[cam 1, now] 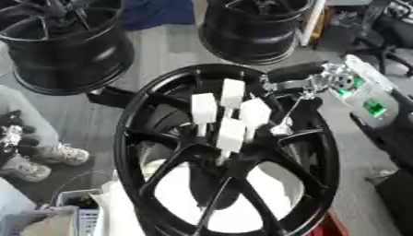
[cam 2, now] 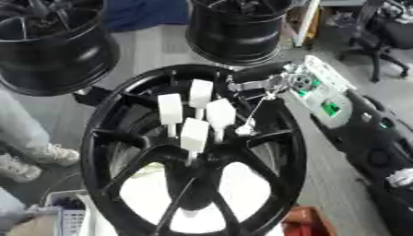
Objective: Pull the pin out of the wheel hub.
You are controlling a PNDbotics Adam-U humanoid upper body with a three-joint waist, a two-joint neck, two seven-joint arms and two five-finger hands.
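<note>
Black multi-spoke wheel hub, standing in the centre of both views, its open face turned toward the camera and its spokes running from the rim into a central boss. Four white pins project from the middle of the hub: each has a blocky white rectangular head on a thin pale shaft that runs down toward the boss. They are clustered close together, one to the left, one at the top, one to the right and one lowest and nearest the camera; all four are seated in the hub. Right hand, silver and black, enters from the upper right on a black forearm and lies over the hub's upper right rim, just beside the right-hand pin. Thin metallic fingers reach downward from it toward a small white piece at the rim side of the pins; whether they touch or grip anything cannot be told, nor whether the fingers are apart or together. Left hand shows at the left edge of the left eye view. A green and white circuit panel sits on the right forearm. Two further black wheels and stand on the grey floor behind the hub, upper left and upper centre. White material shows through the lower spokes of the hub.
</note>
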